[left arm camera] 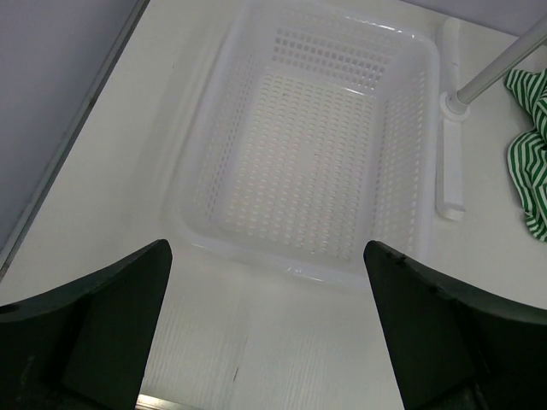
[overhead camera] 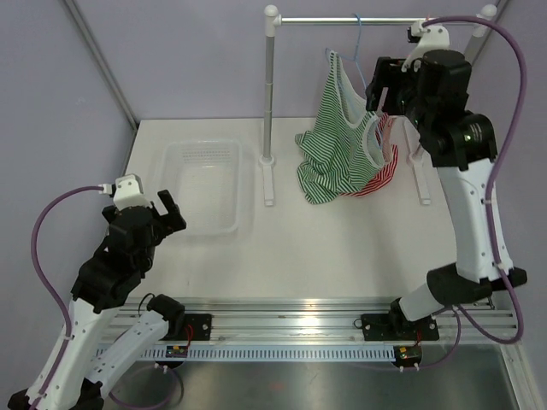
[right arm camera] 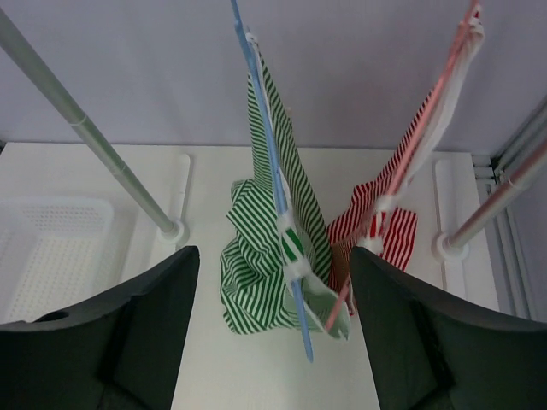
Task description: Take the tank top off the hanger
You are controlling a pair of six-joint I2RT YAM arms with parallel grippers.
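A green-striped tank top (overhead camera: 329,145) hangs bunched on a blue hanger (overhead camera: 359,51) hooked over the rack's rail (overhead camera: 342,20). Beside it a red-striped tank top (overhead camera: 380,175) hangs on a pink hanger (right arm camera: 427,111). My right gripper (overhead camera: 376,92) is raised against the hangers just under the rail. In the right wrist view it (right arm camera: 273,250) stands open, with the green tank top (right arm camera: 256,256) and the blue hanger's (right arm camera: 273,171) arm showing between its fingers, untouched. My left gripper (overhead camera: 167,209) is open and empty, well above the table by the basket.
A white perforated basket (overhead camera: 201,229) sits left of the rack's left post (overhead camera: 268,94); in the left wrist view its near rim (left arm camera: 282,266) lies just ahead of the left gripper (left arm camera: 267,243). The rack's right post (right arm camera: 496,205) stands close to the right arm.
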